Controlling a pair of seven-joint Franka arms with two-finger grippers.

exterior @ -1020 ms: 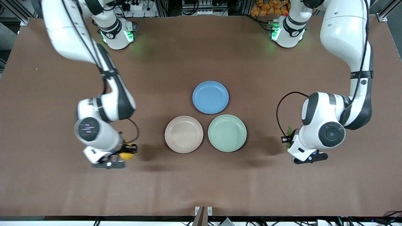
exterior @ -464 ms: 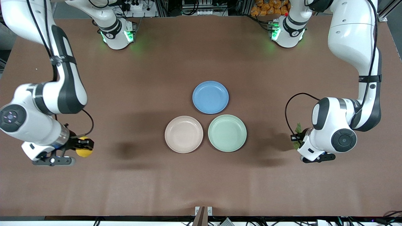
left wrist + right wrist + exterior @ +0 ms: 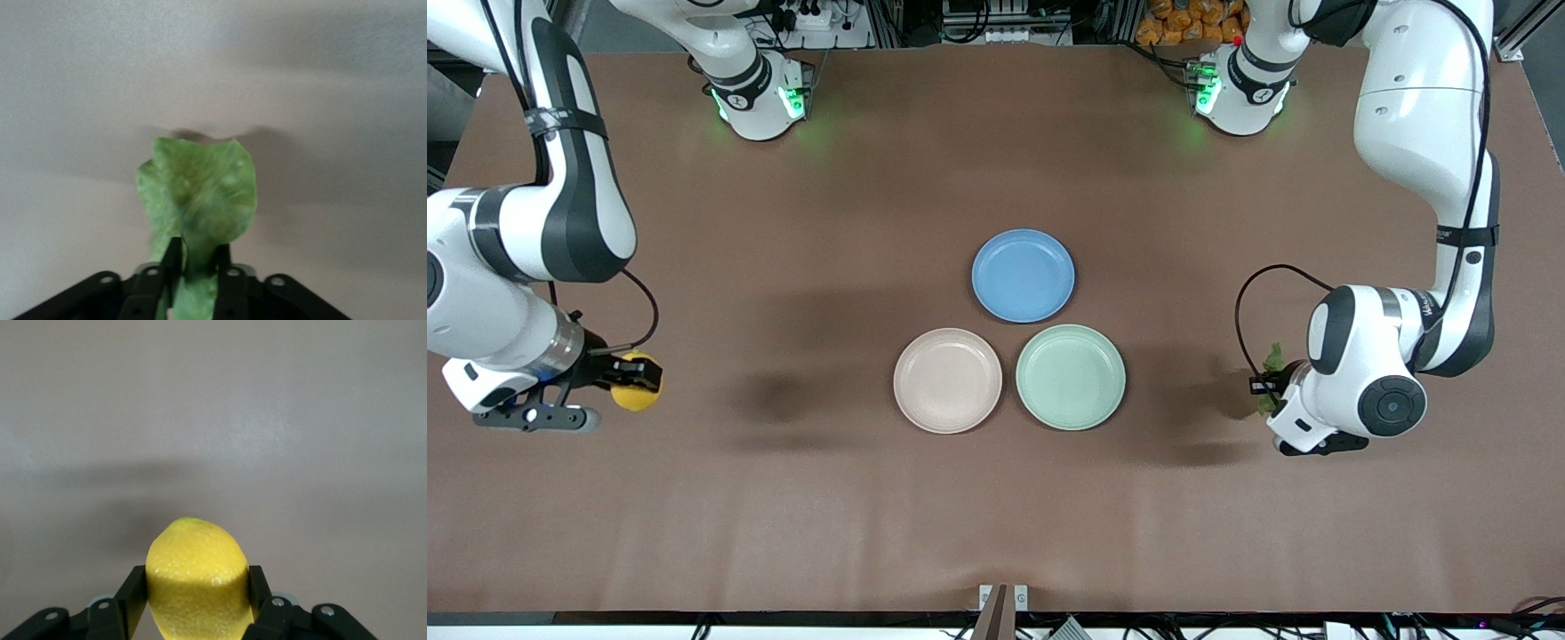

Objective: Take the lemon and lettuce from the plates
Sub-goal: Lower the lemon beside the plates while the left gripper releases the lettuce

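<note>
Yellow item: the lemon (image 3: 635, 394), clamped between the fingers of the right gripper (image 3: 618, 378), up over bare table at the right arm's end, well apart from the plates.
Green item: the lettuce (image 3: 1270, 363), being let go by the left gripper (image 3: 1267, 389), leaf hanging free over bare table at the left arm's end.
Plates: beige-pink plate (image 3: 914, 402) and mint green plate (image 3: 1103, 398), side by side at table centre, both bare; blue plate (image 3: 1023, 251) just beside them, also bare.
Step in hand: both picks judged done; lettuce being released, lemon still being carried off.
Next move: set the lemon down gently, then open the right fingers.
Hard to see: in the front view the left wrist covers most of the lettuce and its gripper; wrist views show only bare table beneath.
</note>
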